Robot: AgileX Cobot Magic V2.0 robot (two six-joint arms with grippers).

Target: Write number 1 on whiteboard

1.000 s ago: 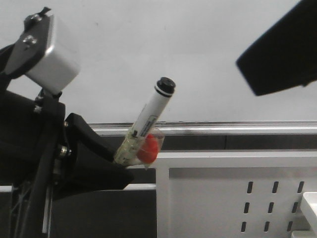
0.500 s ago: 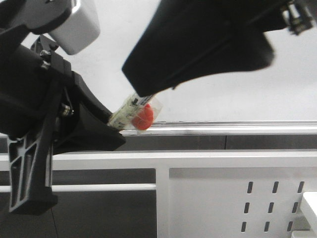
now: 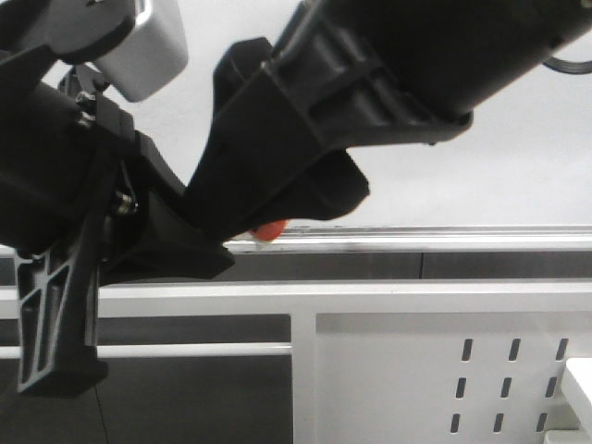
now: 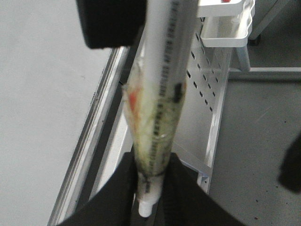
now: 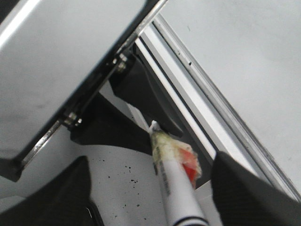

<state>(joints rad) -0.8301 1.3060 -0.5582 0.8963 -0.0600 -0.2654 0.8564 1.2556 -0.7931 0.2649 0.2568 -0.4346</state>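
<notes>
A white perforated metal panel (image 3: 444, 370) with rows of small oblong slots stands at the near right. A dark horizontal band (image 3: 416, 265) runs above it. The speckled grey floor (image 4: 254, 141) lies beside the panel.

- Through my left wrist camera I see a grey matt floor (image 4: 263, 155) with a few small dark specks.
- A white metal frame (image 4: 214, 141) stands on that floor, and it carries a perforated panel (image 4: 200, 84).
- A white tray (image 4: 225, 28) sits by the frame's far end. I cannot tell what it rests on.
- My front camera shows the tray's corner at the right edge, just beside the panel.
- My right wrist camera shows a pale speckled surface (image 5: 122, 183). I cannot tell whether it is floor or worktop.
</notes>
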